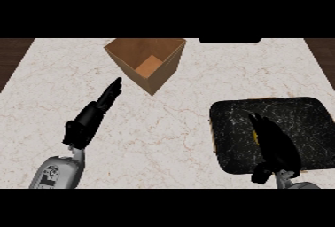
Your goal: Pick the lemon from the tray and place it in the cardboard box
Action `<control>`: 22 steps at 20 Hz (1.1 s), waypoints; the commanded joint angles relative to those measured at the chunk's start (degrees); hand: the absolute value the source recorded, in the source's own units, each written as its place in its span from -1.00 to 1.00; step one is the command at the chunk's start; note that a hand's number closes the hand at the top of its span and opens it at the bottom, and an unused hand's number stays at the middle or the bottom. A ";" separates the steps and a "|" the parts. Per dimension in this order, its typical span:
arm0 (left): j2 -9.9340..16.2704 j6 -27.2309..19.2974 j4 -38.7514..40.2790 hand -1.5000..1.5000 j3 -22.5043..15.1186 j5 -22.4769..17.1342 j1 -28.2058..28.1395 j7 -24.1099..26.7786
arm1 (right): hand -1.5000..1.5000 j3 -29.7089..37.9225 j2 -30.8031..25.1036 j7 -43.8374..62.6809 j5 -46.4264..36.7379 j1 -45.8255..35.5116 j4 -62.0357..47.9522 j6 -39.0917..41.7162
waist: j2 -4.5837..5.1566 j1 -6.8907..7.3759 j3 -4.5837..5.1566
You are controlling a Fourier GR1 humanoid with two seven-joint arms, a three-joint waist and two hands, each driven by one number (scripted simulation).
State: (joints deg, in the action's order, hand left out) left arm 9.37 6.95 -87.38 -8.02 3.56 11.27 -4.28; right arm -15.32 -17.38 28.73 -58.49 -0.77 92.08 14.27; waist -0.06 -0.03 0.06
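The cardboard box stands open at the back middle of the counter, its inside bare. A dark speckled tray lies at the right. My right hand is over the tray with its fingers stretched out toward the back left. Only a thin yellow sliver of the lemon shows at the left edge of that hand; the hand hides the remainder. I cannot see whether the fingers touch the lemon. My left hand rests open on the left side, fingers straight and pointing toward the box.
The marble counter spreads between the box and the tray. Dark wood shows past its left and right edges. A black object sits at the back edge, right of the box.
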 commanded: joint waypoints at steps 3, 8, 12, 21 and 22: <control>-1.37 1.17 -1.72 0.00 1.19 1.05 0.78 -2.99 | -1.00 0.74 3.17 -1.83 -4.04 -1.88 -6.94 -2.77 | 0.05 0.06 -0.07; -3.85 -0.99 -2.07 0.00 -0.33 3.01 -0.13 -2.30 | 1.00 2.47 -1.09 -8.81 -2.90 -0.58 -8.01 -2.64 | 0.04 0.06 -0.08; -3.33 0.27 -2.49 0.00 0.64 3.15 -0.39 -1.95 | 1.00 3.67 0.12 -8.14 -5.39 -4.97 -9.83 -2.86 | 0.06 0.11 -0.07; -3.80 2.19 -1.88 0.00 -1.76 3.41 0.59 -0.88 | 1.00 -15.33 1.28 -31.96 -6.13 -15.17 -4.77 -2.20 | 0.75 6.03 -0.18; -4.29 2.71 -1.48 0.00 -2.07 2.89 1.37 -0.62 | 1.00 -17.95 1.86 -36.43 -5.25 -17.00 -4.11 -2.01 | 1.18 7.29 -0.21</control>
State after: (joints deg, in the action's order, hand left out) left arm 5.99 8.91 -89.26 -8.90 6.61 11.03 -4.71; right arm -24.61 -16.81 4.38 -64.86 -11.74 86.41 10.83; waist 0.31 3.60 0.16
